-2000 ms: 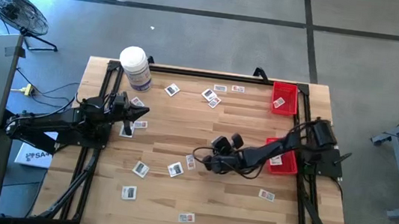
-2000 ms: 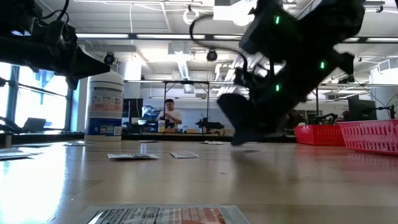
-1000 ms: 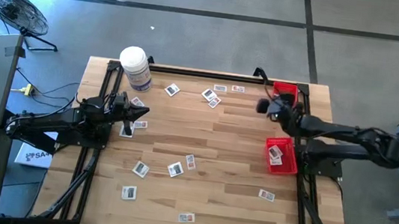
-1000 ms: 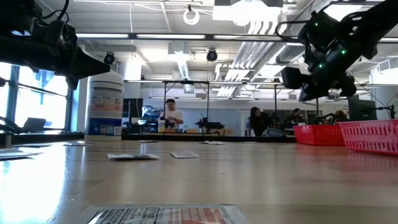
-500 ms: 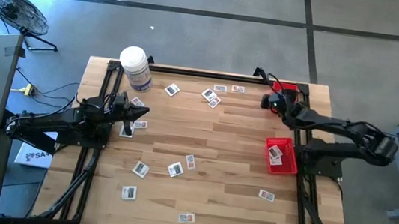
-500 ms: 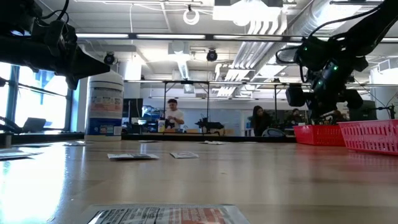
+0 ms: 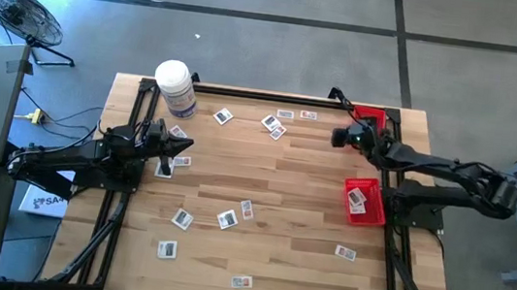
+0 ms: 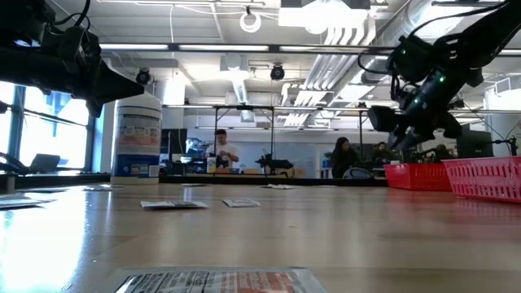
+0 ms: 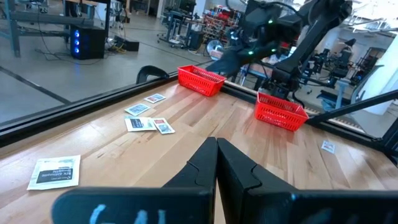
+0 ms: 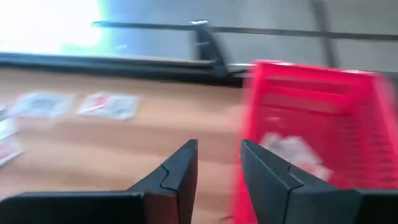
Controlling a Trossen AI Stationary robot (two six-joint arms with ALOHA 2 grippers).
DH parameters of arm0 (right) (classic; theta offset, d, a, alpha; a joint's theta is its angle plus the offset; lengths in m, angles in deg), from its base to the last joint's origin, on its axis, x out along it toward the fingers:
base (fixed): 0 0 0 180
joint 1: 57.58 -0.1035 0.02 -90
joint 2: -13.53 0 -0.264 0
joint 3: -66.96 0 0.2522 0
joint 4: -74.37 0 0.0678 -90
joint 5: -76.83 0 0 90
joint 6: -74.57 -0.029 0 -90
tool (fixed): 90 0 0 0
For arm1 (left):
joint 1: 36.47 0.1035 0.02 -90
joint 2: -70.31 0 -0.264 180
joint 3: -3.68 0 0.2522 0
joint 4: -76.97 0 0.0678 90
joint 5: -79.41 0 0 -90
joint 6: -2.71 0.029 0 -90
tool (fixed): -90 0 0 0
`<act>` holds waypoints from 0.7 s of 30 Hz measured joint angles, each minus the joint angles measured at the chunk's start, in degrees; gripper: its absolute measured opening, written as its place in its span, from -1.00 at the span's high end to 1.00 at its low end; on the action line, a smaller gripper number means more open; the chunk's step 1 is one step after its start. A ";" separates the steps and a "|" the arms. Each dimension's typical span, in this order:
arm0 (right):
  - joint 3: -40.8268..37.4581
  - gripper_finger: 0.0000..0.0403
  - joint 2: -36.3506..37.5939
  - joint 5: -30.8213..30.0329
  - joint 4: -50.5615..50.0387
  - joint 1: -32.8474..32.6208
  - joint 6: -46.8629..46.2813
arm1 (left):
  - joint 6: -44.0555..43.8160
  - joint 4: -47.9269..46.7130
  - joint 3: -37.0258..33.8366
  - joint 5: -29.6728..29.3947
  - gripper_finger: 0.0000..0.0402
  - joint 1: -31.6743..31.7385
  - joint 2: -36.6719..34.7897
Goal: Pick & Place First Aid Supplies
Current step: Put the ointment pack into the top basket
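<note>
A wooden table [image 7: 282,197] is seen from above, framed by dark rails. Two dark arms are reached in from 9 and 3 o'clock.

At 11 o'clock a white jar [image 7: 175,87] is stood upright. Two red baskets are placed along the 3 o'clock edge: a far basket [image 7: 371,119] towards 1 o'clock and a near basket [image 7: 366,200] closer to 3 o'clock, each with a white packet lying inside.

The right gripper [image 7: 341,136] is held above the table just beside the far basket's inner wall. In the right wrist view its fingers [image 10: 180,169] are parted by a narrow gap with nothing between them, and a packet in the basket [image 10: 292,149] is seen past them. The drop appears to be done.

The left gripper [image 7: 180,146] is parked towards 9 o'clock, its fingers pressed together and empty in the left wrist view, with a packet [image 7: 166,167] lying just beside it.

The first aid packets, small flat white squares, are scattered widely: a cluster at 12 o'clock [image 7: 273,125], a pair near the centre [image 7: 227,219], and singles at 7 o'clock [image 7: 167,249], 6 o'clock [image 7: 242,282] and 4 o'clock [image 7: 346,254].

For the next pick, the 12 o'clock cluster is probably best taken, being nearest. The gripper is already clear of the basket wall. Since the packets lie flat, the fingers would need to be opened wider, brought straight down over one edge and closed low, well apart from overlapping neighbours.
</note>
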 joint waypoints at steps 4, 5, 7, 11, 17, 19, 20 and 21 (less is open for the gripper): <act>0.00 0.48 2.09 5.82 0.00 -6.84 -1.20 | 0.00 0.00 -0.01 0.00 1.00 0.01 0.00; 0.02 0.51 2.28 6.58 0.00 -9.18 -2.04 | -0.02 0.00 -0.01 0.01 1.00 0.02 0.00; 0.41 0.58 2.33 6.74 -0.17 -14.66 -3.60 | -0.01 0.00 -0.01 0.00 1.00 0.01 -0.02; 2.50 0.68 2.33 4.29 -0.61 -26.21 -7.33 | 0.00 0.00 0.00 0.00 1.00 0.00 -0.02; 9.72 0.78 0.22 -0.33 -9.05 -42.03 -15.30 | 0.00 0.00 -0.02 0.00 1.00 0.02 -0.01; 13.14 0.84 -2.22 0.37 -13.90 -46.53 -17.92 | -0.02 0.00 0.00 0.02 1.00 0.02 -0.02; 15.03 0.87 -3.66 1.48 -16.05 -48.56 -19.03 | -0.01 -0.01 0.00 0.02 1.00 0.01 0.00; 16.76 0.90 -5.10 2.80 -17.92 -50.50 -20.14 | -0.01 0.00 -0.01 0.01 1.00 0.01 -0.01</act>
